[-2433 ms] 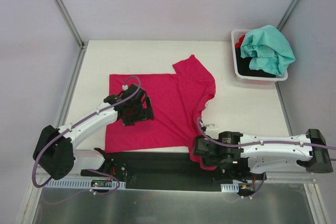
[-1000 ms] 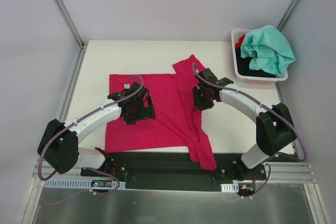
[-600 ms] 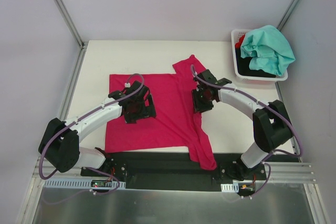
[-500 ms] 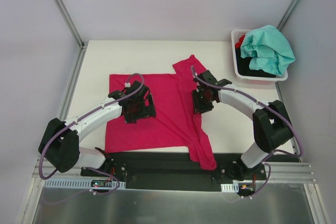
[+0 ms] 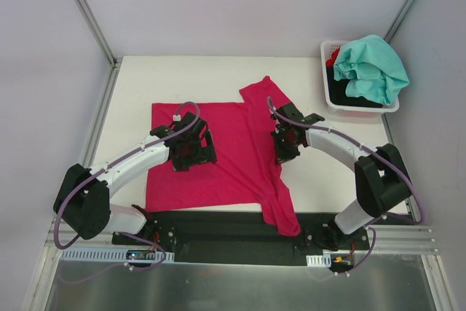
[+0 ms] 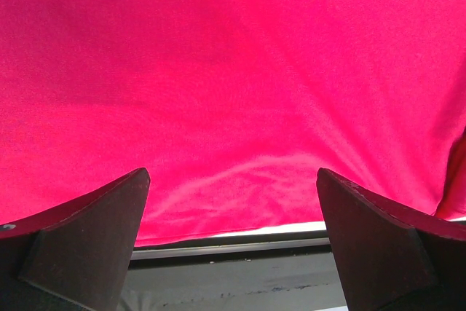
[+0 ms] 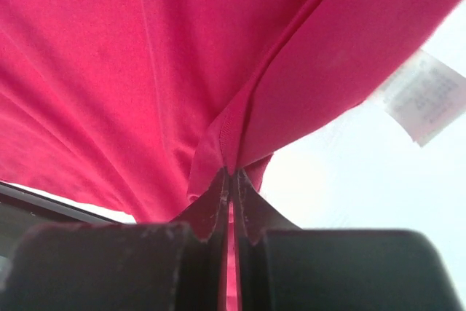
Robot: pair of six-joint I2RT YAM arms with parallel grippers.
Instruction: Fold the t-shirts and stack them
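Barely begun: pink shirt (image 5: 218, 152) lies spread left of the basket (image 5: 357, 110), unfolded; right gripper (image 7: 230, 174) pinches its edge, fully closed; left gripper (image 6: 233, 187) gapes wide over it, empty; other shirts (image 5: 371, 67) wait in the basket.

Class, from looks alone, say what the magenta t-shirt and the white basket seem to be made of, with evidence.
Magenta t-shirt: soft matte knit cloth, perhaps cotton; it wrinkles, drapes and shows a stitched hem. White basket: probably moulded plastic; smooth, rigid thin rim.
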